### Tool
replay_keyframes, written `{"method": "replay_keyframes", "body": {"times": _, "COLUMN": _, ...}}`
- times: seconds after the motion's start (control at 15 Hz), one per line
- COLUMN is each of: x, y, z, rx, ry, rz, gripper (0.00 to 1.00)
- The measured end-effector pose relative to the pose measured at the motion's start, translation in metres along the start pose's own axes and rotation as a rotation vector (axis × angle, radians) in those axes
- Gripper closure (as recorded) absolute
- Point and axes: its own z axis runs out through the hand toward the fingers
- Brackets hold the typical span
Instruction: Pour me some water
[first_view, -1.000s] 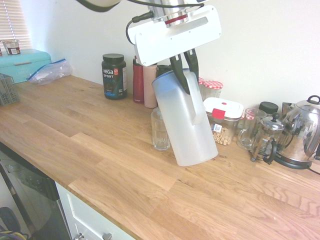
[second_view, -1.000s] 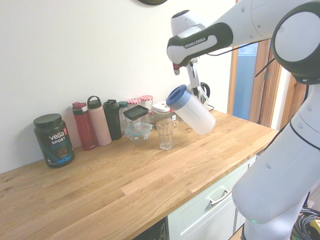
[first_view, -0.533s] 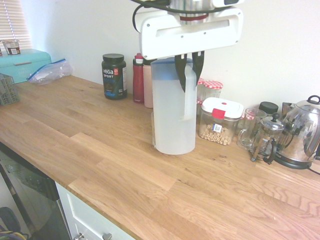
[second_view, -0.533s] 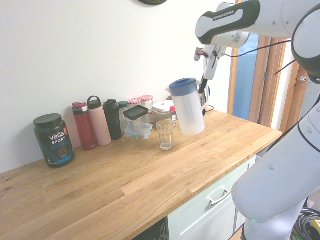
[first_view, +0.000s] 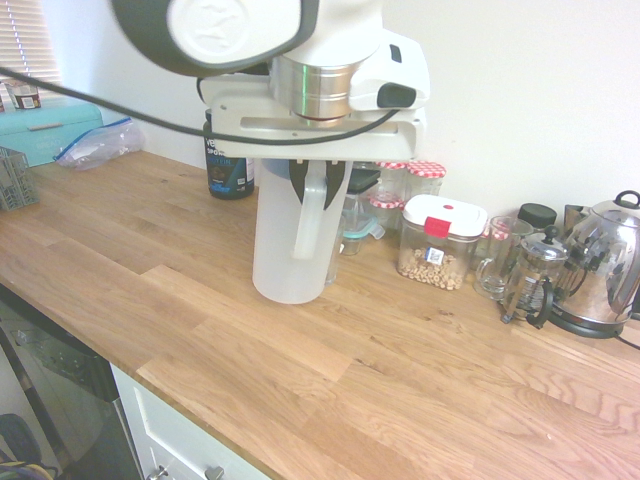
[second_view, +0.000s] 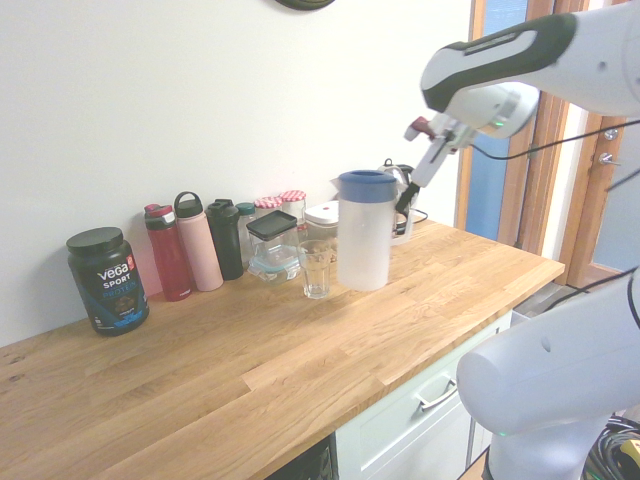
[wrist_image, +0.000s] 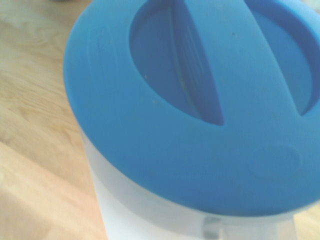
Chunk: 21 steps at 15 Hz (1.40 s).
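Soft, even daylight fills the room; the white wall (first_view: 520, 90) looks washed out and shadows on the pale wooden countertop (first_view: 420, 400) are faint. The shiny steel kettle (first_view: 605, 262) carries bright reflections. In the wrist view the round blue plastic lid (wrist_image: 200, 105) is soft and out of focus

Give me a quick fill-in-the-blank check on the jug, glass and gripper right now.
1. The jug stands ____ on the counter.
2. The jug's lid is ____ in colour.
3. The gripper is shut on the jug's ____.
4. In the second exterior view, the glass stands between the jug and the row of ____.

Missing words: upright; blue; handle; bottles
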Motion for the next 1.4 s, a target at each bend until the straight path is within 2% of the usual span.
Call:
{"method": "replay_keyframes", "body": {"times": 0.2, "x": -0.047, "y": -0.031, "z": -0.03, "rx": -0.027, "ry": -0.03, "rz": 0.049, "gripper": 1.0}}
{"method": "replay_keyframes", "body": {"times": 0.4, "x": -0.072, "y": -0.107, "z": -0.029, "rx": -0.112, "ry": -0.034, "rz": 0.194, "gripper": 1.0}}
{"method": "replay_keyframes", "body": {"times": 0.53, "x": -0.078, "y": -0.161, "z": -0.012, "rx": -0.167, "ry": -0.019, "rz": 0.282, "gripper": 1.0}}
{"method": "replay_keyframes", "body": {"times": 0.67, "x": -0.093, "y": -0.215, "z": 0.008, "rx": -0.222, "ry": -0.012, "rz": 0.308, "gripper": 1.0}}
{"method": "replay_keyframes", "body": {"times": 0.93, "x": -0.131, "y": -0.315, "z": 0.041, "rx": -0.228, "ry": 0.114, "rz": 0.342, "gripper": 1.0}}
{"method": "replay_keyframes", "body": {"times": 1.13, "x": -0.122, "y": -0.35, "z": 0.088, "rx": -0.248, "ry": 0.163, "rz": 0.39, "gripper": 1.0}}
{"method": "replay_keyframes", "body": {"times": 1.4, "x": -0.087, "y": -0.379, "z": 0.143, "rx": -0.296, "ry": 0.125, "rz": 0.425, "gripper": 1.0}}
